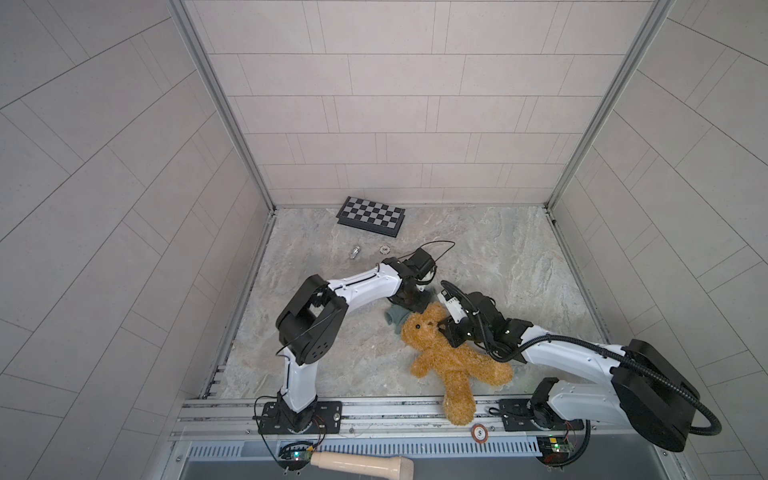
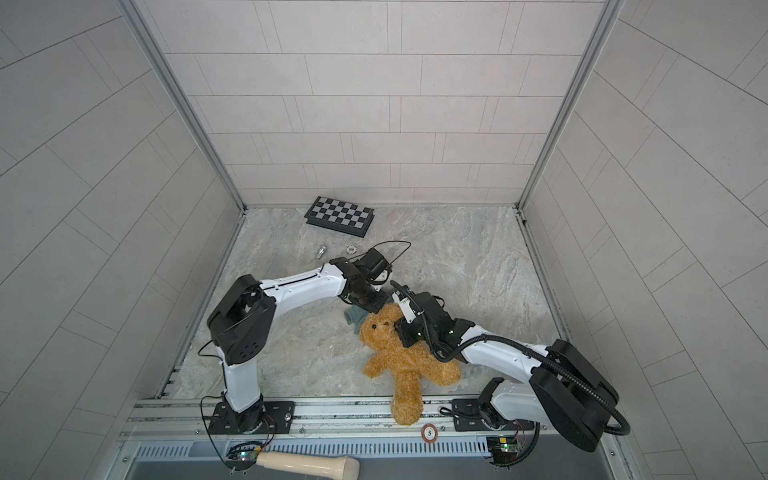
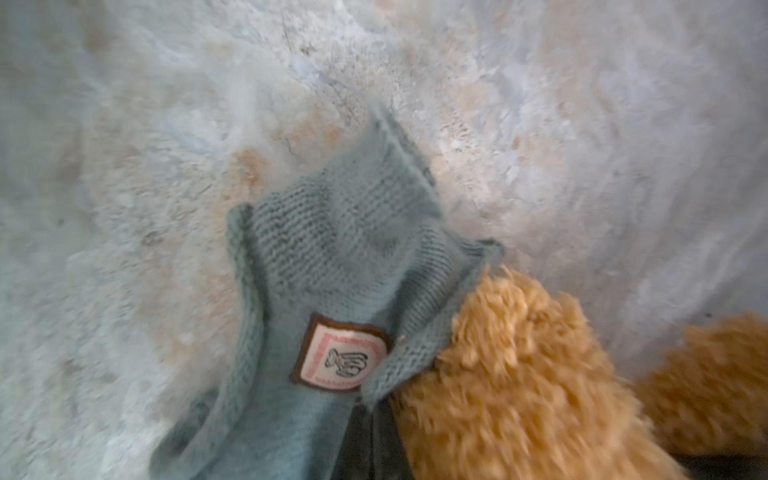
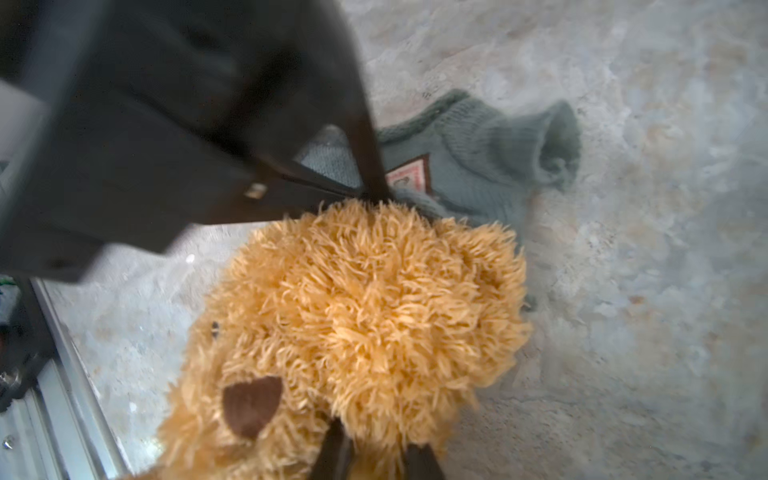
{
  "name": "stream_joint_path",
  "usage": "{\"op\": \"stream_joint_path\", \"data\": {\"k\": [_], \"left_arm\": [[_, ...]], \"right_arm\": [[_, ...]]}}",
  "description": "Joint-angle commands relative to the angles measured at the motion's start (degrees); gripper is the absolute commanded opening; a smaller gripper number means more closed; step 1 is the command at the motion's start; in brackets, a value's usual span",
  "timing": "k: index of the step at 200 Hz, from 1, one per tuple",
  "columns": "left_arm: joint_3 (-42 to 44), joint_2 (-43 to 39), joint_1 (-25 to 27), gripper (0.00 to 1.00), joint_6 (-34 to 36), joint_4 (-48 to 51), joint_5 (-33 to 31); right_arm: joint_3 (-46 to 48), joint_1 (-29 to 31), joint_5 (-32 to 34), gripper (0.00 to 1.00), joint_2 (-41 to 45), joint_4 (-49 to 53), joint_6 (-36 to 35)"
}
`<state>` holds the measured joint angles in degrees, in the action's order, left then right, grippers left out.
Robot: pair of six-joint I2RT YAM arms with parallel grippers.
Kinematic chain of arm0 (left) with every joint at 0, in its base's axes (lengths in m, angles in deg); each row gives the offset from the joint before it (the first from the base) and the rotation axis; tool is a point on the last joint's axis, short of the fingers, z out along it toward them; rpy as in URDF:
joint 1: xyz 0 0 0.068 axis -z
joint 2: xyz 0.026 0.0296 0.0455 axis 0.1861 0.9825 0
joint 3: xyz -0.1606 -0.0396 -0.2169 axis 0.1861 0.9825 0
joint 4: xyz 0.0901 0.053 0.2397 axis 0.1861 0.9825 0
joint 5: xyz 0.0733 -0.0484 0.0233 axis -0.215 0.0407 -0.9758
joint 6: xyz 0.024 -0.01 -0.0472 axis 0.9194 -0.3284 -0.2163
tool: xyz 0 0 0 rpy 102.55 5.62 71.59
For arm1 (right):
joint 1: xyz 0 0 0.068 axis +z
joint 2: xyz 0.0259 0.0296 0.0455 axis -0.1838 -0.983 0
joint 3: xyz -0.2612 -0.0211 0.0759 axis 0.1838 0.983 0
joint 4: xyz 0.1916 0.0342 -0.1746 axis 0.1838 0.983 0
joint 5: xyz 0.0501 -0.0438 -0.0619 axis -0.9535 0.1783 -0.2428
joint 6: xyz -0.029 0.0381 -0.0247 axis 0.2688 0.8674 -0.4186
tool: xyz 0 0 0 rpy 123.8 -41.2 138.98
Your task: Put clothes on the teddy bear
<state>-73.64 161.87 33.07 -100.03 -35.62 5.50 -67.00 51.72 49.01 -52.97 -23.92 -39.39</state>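
Both closed tight: left end effector on soft grey-green knit sweater, right end effector on shaggy golden teddy bear.

A folded chessboard lies by the back wall; nearby sit a small metal piece and a pale chip, apart.

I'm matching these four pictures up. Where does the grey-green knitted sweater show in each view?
Top view: sweater just left of the teddy bear's head, mid-picture.
Top view: same place, beside the head.
Left wrist: sweater fills the middle, its patch showing, against bear fur.
Right wrist: beyond the bear's head, patch partly hidden.
Shared landmark: the teddy bear's head, against the sweater.
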Motion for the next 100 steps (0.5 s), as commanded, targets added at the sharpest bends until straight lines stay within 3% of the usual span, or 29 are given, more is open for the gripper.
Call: {"op": "stream_joint_path", "data": {"k": [1, 66, 100], "left_arm": [[2.08, -6.85, -1.02, 0.0, 1.25, -2.81, 3.76], [4.31, -12.44, -1.16, 0.0, 3.49, 0.6, 5.82], [6.31, -12.54, -1.03, 0.0, 3.99, -1.06, 13.57]], "right_arm": [[3.96, 0.35, 2.25, 0.02, 2.74, 0.97, -2.05], [8.62, 0.71, 2.98, 0.0, 13.6, -1.91, -7.84], [10.91, 0.84, 0.6, 0.0, 15.84, -7.86, -9.23]]}}
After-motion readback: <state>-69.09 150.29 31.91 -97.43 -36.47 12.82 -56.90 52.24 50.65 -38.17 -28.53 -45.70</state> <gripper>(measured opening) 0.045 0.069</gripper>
